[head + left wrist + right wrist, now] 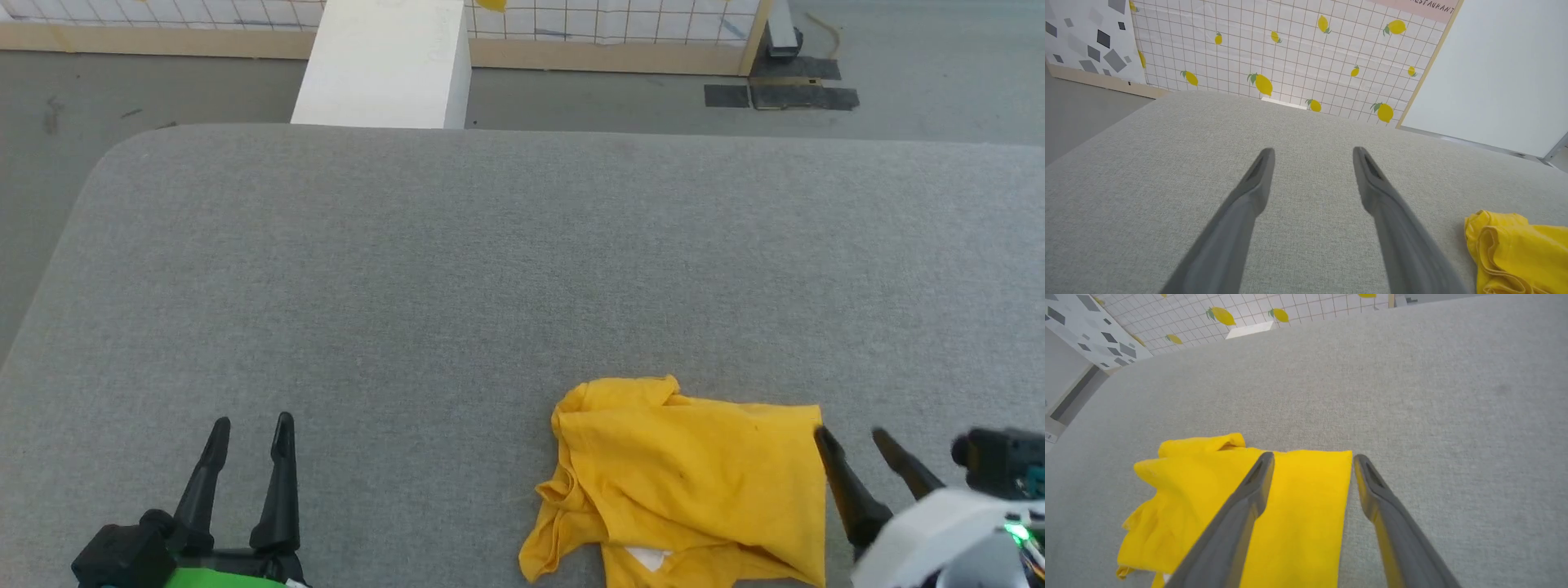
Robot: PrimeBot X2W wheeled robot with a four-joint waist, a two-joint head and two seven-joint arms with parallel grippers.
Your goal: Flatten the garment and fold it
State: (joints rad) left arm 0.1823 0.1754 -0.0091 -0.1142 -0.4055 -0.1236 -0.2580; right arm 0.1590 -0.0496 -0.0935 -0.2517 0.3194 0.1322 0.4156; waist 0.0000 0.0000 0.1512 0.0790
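While it lies crumpled and partly doubled over on the gray padded table [490,269], the yellow garment [694,482] sits toward five o'clock in the head view, with a scrap of white at its near edge. The right gripper [849,434] is at the garment's three o'clock side, fingers spread and holding nothing, straddling the cloth's edge. The left gripper [252,422] is at seven o'clock, well apart from the garment, also spread and empty.
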